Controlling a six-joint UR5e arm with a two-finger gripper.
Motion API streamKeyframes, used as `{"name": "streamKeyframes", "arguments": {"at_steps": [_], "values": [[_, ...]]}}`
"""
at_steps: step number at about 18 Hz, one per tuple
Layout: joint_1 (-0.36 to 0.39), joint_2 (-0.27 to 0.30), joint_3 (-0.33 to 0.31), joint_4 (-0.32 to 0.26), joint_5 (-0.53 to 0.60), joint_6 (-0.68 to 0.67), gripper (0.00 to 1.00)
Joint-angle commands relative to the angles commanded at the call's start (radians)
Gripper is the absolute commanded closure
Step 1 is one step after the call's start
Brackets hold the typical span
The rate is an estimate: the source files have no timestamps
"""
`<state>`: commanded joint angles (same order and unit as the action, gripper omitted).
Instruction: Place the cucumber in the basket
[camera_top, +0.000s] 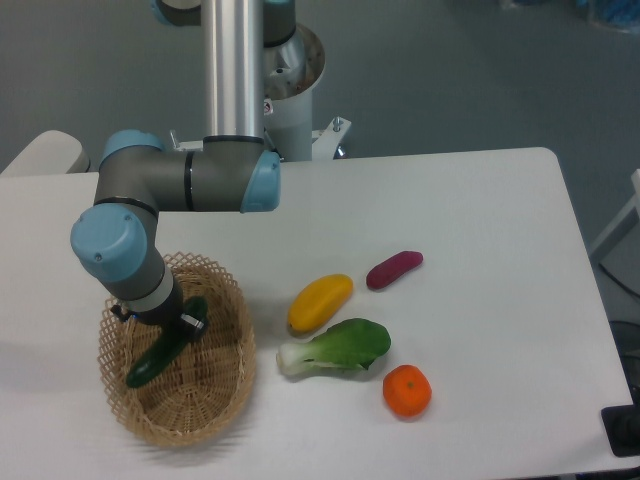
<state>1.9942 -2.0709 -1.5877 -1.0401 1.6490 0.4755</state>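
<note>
Jaws (178, 325) sit over the basket (225, 385), opening around the upper end of the cucumber (160, 347), which slants down toward 7 o'clock inside the basket; whether its lower tip touches the wicker floor I cannot tell. Open basket floor lies toward 5 o'clock of the cucumber. The arm's wrist points steeply down, its forearm running level above the basket's far rim. On the white surface (480, 210) at 3 o'clock of the basket lie a yellow fruit (320, 302), a purple vegetable (394, 269), a bok choy (337, 349) and an orange (407, 391). Grey floor lies beyond the surface.
</note>
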Motion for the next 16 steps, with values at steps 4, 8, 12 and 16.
{"name": "streamKeyframes", "arguments": {"at_steps": [4,8,12,16], "values": [[0.015,0.006,0.044,-0.009,0.0,0.0,0.0],[0.075,0.009,0.152,-0.015,-0.005,0.002,0.0],[0.155,0.024,0.202,-0.021,-0.009,0.139,0.0],[0.251,0.052,0.201,-0.023,-0.012,0.4,0.0]]}}
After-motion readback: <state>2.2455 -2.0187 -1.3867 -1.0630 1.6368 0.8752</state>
